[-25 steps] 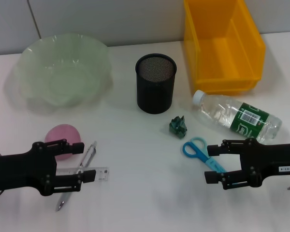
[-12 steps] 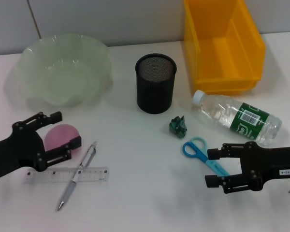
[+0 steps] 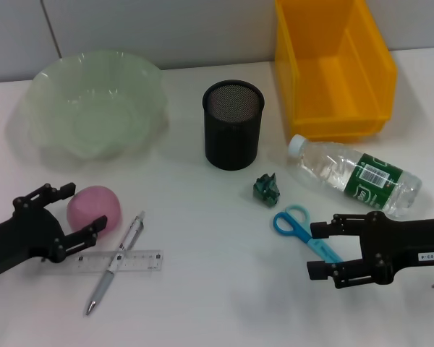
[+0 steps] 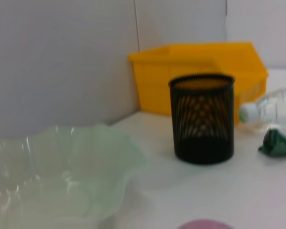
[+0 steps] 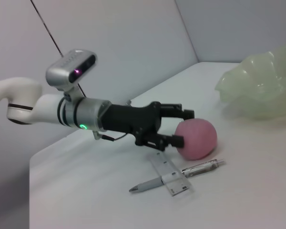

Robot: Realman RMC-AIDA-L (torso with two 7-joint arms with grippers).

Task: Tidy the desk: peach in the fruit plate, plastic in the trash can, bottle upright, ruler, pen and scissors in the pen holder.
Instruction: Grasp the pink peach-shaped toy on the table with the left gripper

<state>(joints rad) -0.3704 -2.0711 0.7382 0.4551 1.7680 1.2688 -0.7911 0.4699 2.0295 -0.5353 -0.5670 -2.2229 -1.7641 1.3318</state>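
Observation:
The pink peach (image 3: 98, 207) lies on the table, and my left gripper (image 3: 87, 206) is open with a finger on either side of its left part; the right wrist view shows the same gripper (image 5: 183, 127) at the peach (image 5: 198, 138). A clear ruler (image 3: 134, 262) lies under a silver pen (image 3: 130, 235) just right of it. My right gripper (image 3: 313, 250) is open and straddles the blades of the blue scissors (image 3: 295, 220). The bottle (image 3: 354, 176) lies on its side. Crumpled green plastic (image 3: 266, 188) sits near the black mesh pen holder (image 3: 233, 124).
The pale green fruit plate (image 3: 141, 79) stands at the back left, the yellow trash can (image 3: 380, 69) at the back right. In the left wrist view the pen holder (image 4: 202, 117) and the trash can (image 4: 152, 81) stand beyond the plate (image 4: 119, 157).
My left gripper has moved off the ruler and pen to the peach, then drew left, with its fingers now flanking the peach. The right gripper has barely moved.

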